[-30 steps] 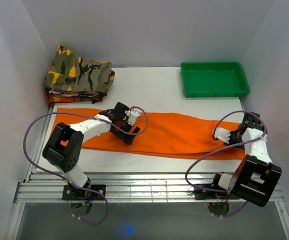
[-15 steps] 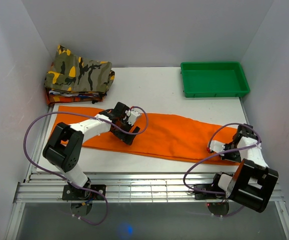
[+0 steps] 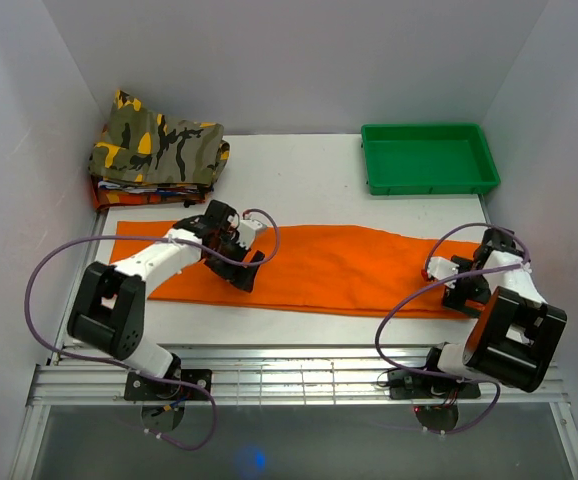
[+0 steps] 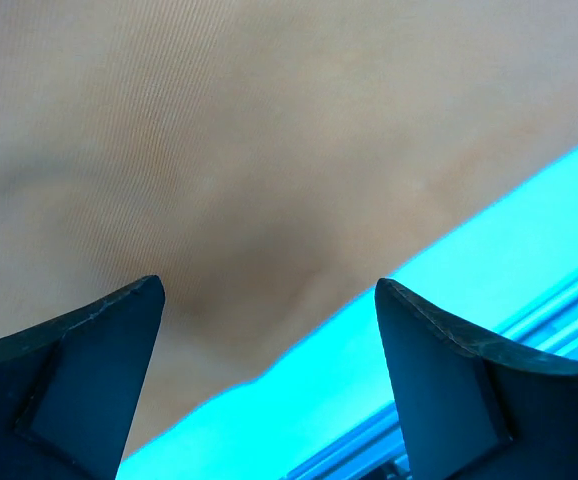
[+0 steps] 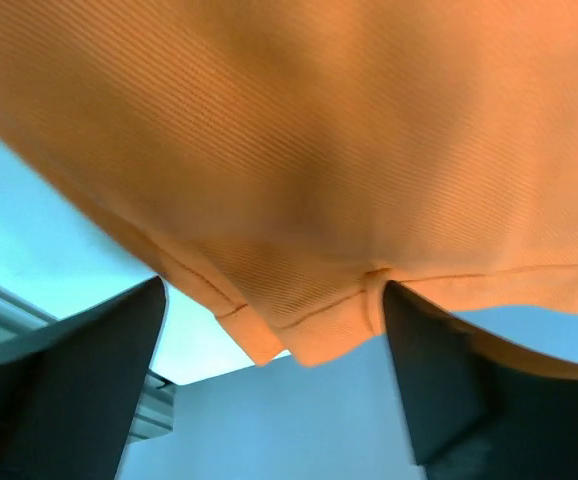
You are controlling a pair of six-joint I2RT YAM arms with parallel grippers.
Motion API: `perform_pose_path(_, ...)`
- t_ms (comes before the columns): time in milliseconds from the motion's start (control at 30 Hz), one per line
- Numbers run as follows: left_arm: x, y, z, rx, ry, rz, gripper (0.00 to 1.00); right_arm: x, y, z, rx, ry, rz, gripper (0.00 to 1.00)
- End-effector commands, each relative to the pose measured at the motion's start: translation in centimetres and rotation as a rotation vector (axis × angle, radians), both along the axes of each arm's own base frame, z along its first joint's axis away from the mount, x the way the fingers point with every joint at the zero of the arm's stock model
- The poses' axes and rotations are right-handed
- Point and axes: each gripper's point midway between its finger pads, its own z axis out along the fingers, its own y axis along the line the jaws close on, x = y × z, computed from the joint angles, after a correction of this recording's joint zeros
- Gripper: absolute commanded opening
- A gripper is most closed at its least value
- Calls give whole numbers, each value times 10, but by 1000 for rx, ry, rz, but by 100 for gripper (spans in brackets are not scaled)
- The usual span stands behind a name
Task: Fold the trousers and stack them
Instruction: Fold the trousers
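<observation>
At the back left the camouflage garment [image 3: 157, 148] lies folded, well apart from the work. Your left gripper [image 3: 237, 252] has drawn back a little toward the left, and its elbow has swung out toward the left wall. The arm reaches low over the cloth. In the wrist view its fingers stand wide apart, holding nothing, with the near edge of the fabric under them.

The trousers [image 3: 349, 268] lie flat in one long band across the table [image 3: 309, 170], from left to right.

Your right gripper [image 3: 447, 272] was down at the hem half a second ago. It is still low, beside the right end. Its fingers are also apart, and the seamed hem shows between them. I cannot tell if it touches them.

I judge that no fold is begun yet, since both ends are free.
</observation>
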Motion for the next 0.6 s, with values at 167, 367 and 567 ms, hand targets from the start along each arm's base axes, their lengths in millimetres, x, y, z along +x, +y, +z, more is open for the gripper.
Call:
perform_pose_path(167,47,-45,131,-272,-369,-153,98,45,80,119,463,-218,-12,90)
perform_pose_path(367,107,-67,178,-400,-600,-21,98,122,140,143,710,-241,-146,93)
perform_pose_path(567,133,-119,157,-523,-453,-197,83,195,184,116,822,-137,-234,64)
